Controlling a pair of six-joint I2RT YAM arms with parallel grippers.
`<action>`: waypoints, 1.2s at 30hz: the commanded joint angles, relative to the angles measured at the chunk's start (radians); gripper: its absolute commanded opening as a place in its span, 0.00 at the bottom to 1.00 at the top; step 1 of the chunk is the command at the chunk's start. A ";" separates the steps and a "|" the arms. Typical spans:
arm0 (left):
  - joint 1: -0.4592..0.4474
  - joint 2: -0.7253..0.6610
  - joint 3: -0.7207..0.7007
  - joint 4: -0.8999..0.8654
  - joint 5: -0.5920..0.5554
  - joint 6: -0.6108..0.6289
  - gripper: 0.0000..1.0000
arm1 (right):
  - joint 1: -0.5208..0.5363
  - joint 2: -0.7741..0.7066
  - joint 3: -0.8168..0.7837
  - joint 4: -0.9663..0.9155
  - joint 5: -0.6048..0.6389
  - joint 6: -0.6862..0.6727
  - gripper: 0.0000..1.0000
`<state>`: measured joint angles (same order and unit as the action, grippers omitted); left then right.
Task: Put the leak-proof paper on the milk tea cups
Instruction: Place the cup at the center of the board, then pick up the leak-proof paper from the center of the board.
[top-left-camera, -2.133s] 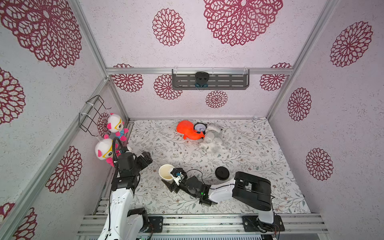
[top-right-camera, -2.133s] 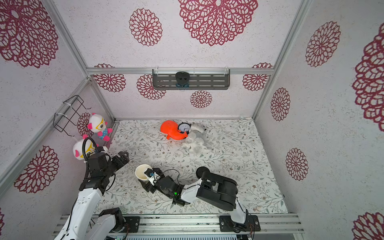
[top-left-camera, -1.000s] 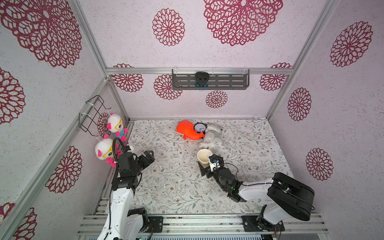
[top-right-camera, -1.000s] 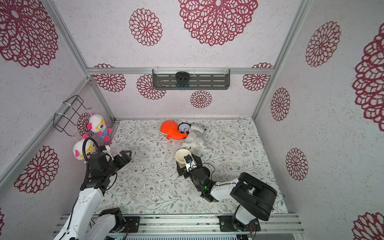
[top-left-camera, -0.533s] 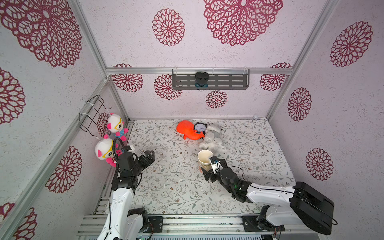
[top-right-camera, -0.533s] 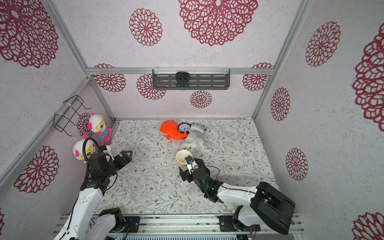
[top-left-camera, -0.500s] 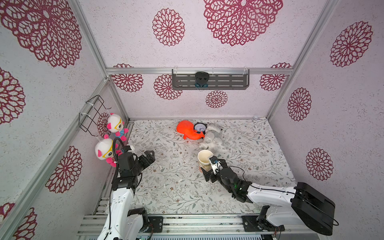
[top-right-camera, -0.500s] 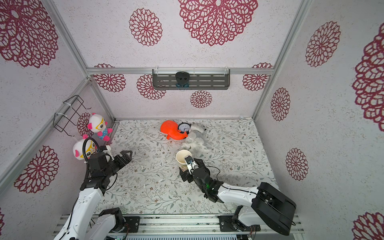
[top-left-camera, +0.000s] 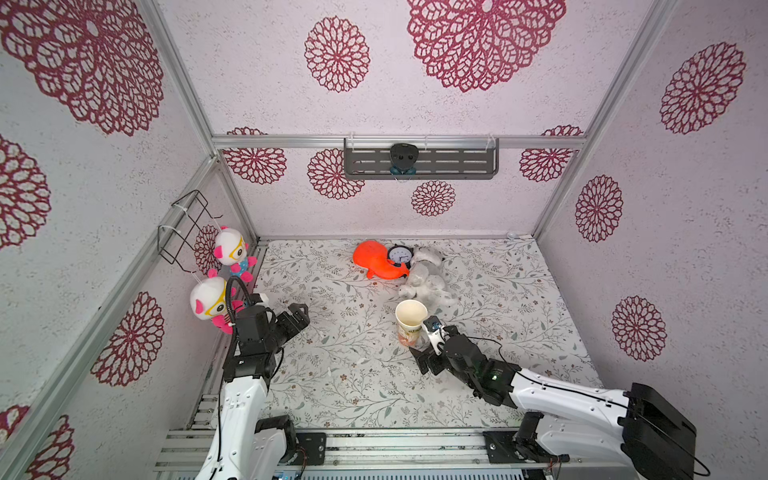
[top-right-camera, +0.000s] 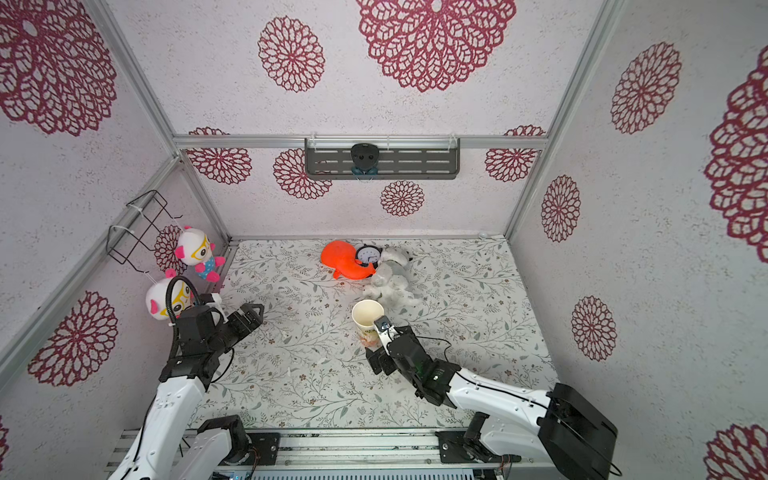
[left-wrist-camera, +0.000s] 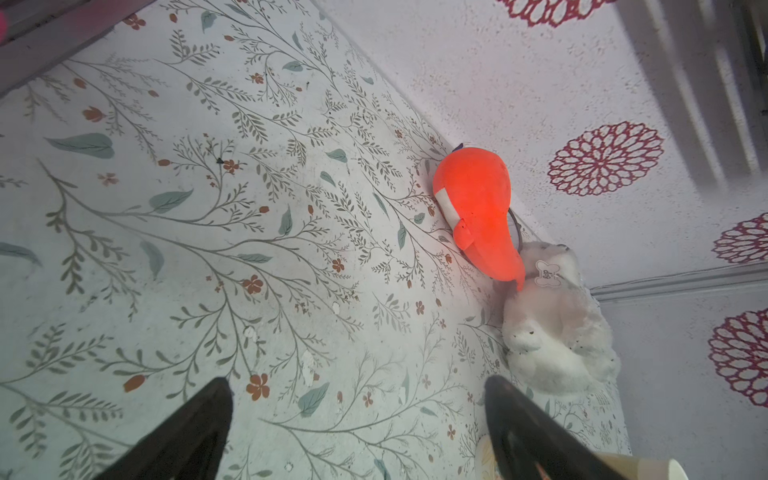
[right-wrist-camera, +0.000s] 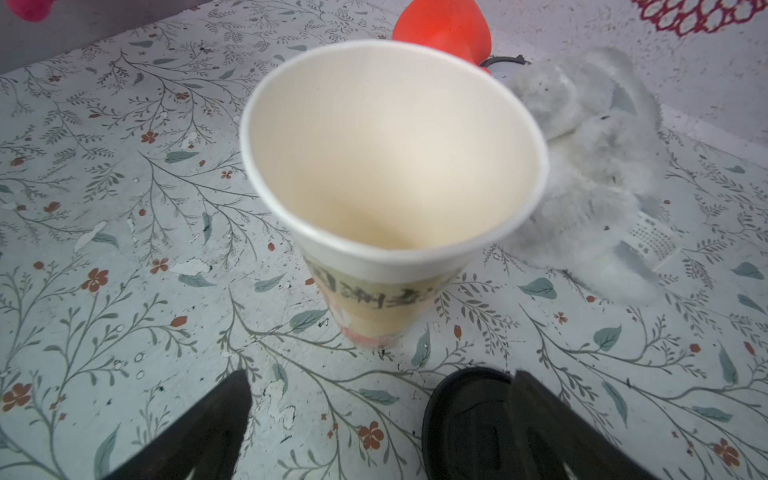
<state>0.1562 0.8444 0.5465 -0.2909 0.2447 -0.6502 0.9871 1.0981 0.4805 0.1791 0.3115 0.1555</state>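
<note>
- I count one paper cup (top-left-camera: 410, 318).
- One black lid (right-wrist-camera: 461, 415), seen from my right wrist camera.
- Three items heaped at 12 o'clock of the cup: one orange plush (top-left-camera: 376, 262), one clock (top-left-camera: 400, 254), one grey-white plush (top-left-camera: 426, 278).
- Two pink-and-white dolls (top-left-camera: 228, 249) (top-left-camera: 205, 297) hanging at 9 o'clock.
- One wire basket (top-left-camera: 183, 228) and one grey shelf (top-left-camera: 457, 164).
- Two grippers: left gripper (left-wrist-camera: 357, 384), right gripper (right-wrist-camera: 381, 374).

Cup (top-left-camera: 411, 316) clear above; grey plush (top-left-camera: 430, 284) crowds far side; black lid (right-wrist-camera: 461, 415) by base; floor (top-left-camera: 332, 332) leftward open.

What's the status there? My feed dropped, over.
Both open, empty: left gripper, right gripper. No leak-proof paper in sight; cup upright, uncovered. Nearby: black lid by right gripper, grey plush behind cup.
</note>
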 joint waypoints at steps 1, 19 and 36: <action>0.003 -0.028 0.030 -0.031 -0.026 0.022 0.98 | -0.003 -0.072 0.000 -0.094 -0.018 0.065 0.99; 0.003 -0.074 0.056 -0.063 -0.002 0.016 0.97 | -0.004 -0.103 0.136 -0.896 0.017 0.711 0.99; 0.003 -0.097 0.055 -0.084 -0.025 0.024 0.98 | -0.098 0.136 0.032 -0.697 -0.155 0.644 0.62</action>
<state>0.1562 0.7521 0.5793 -0.3748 0.2260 -0.6361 0.8993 1.2079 0.5255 -0.5388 0.1867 0.8127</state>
